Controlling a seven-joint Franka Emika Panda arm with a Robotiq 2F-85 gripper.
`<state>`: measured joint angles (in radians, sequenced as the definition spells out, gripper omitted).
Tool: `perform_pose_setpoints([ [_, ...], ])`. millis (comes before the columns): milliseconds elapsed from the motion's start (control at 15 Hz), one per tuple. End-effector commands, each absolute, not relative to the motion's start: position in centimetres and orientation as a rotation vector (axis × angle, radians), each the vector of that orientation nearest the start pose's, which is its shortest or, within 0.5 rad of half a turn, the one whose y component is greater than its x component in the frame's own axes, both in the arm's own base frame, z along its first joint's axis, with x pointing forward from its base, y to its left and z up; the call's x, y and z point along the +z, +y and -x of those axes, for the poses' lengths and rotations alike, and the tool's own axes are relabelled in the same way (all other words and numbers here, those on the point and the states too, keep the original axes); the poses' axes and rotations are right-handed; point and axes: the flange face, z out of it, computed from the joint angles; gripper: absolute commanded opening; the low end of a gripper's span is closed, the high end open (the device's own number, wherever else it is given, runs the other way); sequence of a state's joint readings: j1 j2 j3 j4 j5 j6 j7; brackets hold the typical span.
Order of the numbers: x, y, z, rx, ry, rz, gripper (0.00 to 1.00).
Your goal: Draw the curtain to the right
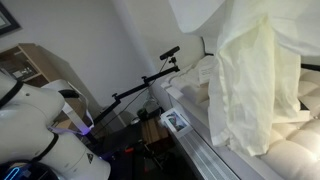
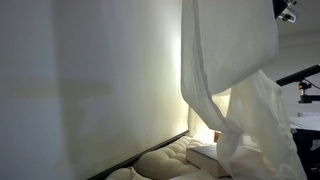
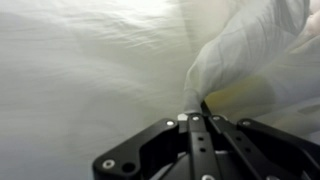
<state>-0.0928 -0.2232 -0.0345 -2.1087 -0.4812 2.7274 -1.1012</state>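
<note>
Tool (image 3: 197, 110) first: in the wrist view its two dark fingers stand pressed together, and a pinch of the curtain (image 3: 240, 50) is caught between their tips. The sheer cloth gathers to a point right there and fans away from it, so we read this as a firm clamp on a fold, not a mere touch.

We cannot pick the tool out in either exterior view; the fabric seems to hide it. In both exterior views the curtain (image 1: 250, 85) shows as a big cream drape. Its upper part (image 2: 225, 60) hangs in vertical folds beside the pale wall (image 2: 90, 80), and its lower part bulges outward above the ribbed cushion (image 1: 290, 150). It looks just clear of the padding, though we cannot be sure.

The relation that matters is this. The cloth lies straight ahead of the fingertips, joined to them, and its long axis runs up and down. The bunched mass spreads up and to the right of the tips in the wrist view. Our judgement is that the coming pull must go sideways, across those hanging folds. With only a thin fold held, the sheer cloth could slip free.
</note>
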Motion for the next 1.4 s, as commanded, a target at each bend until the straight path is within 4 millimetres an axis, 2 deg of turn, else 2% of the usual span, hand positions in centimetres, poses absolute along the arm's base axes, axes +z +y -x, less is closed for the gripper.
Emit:
perform_pose_setpoints([
  [0, 67.6, -5.0, -55.6, 0.689, 1.252, -1.739, 0.0],
  [200, 73.1, -5.3, -55.1, 0.79, 1.117, -1.708, 0.0],
  [333, 76.7, -6.3, -54.5, 0.862, 1.017, -1.715, 0.0],
  [467, 79.5, -7.5, -54.1, 0.929, 0.92, -1.704, 0.0],
  [600, 81.2, -8.2, -54.1, 0.972, 0.862, -1.693, 0.0],
  [733, 80.8, -8.5, -55.0, 0.966, 0.867, -1.707, 0.0],
  [867, 78.4, -8.0, -56.1, 0.934, 0.927, -1.771, 0.0],
  [933, 79.5, -8.3, -54.8, 0.937, 0.9, -1.751, 0.02],
  [1067, 77.9, -8.1, -56.1, 0.93, 0.92, -1.778, 0.02],
  [1333, 76.9, -8.2, -57.1, 0.901, 0.933, -1.784, 0.0],
])
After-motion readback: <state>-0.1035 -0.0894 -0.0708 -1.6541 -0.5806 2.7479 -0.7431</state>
